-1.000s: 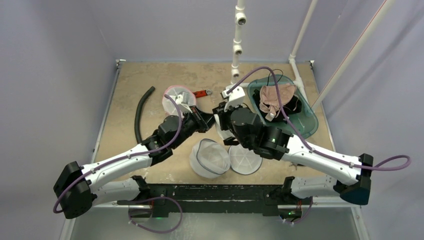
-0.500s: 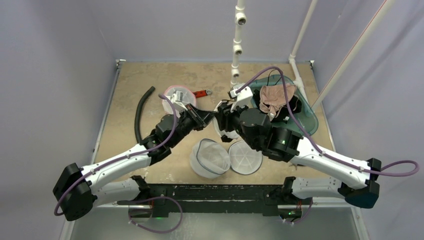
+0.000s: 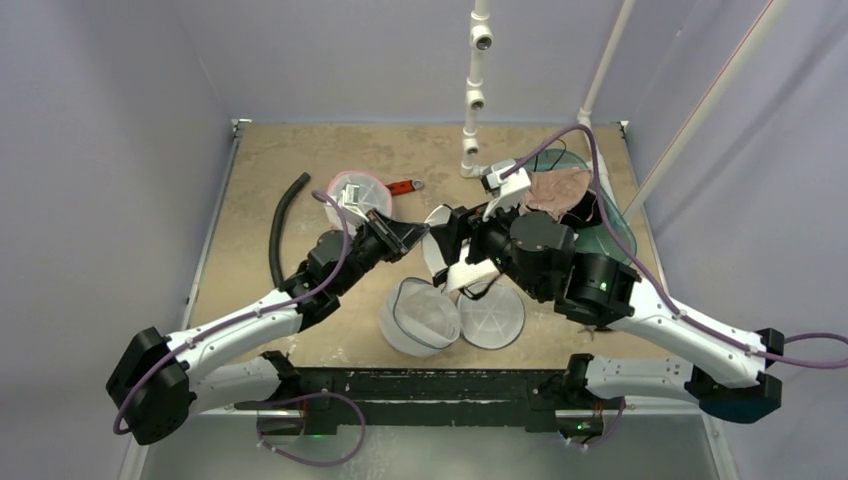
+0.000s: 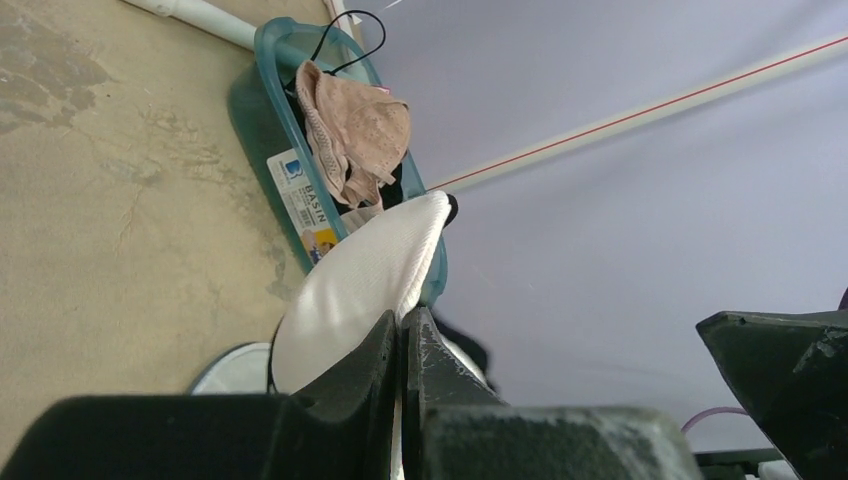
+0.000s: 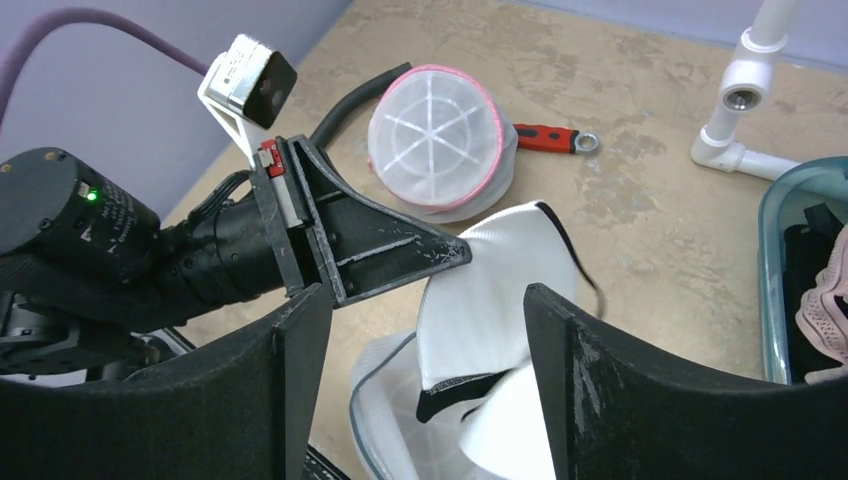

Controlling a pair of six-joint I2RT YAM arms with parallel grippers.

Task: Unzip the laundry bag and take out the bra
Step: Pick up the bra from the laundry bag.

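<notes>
The left gripper point(image 4: 405, 328) pinches the white bra cup point(image 4: 368, 272) by its edge; behind, a teal basin point(image 4: 258, 95) holds a beige garment point(image 4: 352, 122).

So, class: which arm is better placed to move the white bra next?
Left, probably. The left gripper is shut on the white bra, holding it up, while the right gripper stands open around it, gripping nothing.

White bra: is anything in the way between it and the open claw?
Nothing visible. In the right wrist view the white bra shows straight ahead between the open fingers of the right gripper, with nothing in front. The left gripper only pinches its edge.
</notes>
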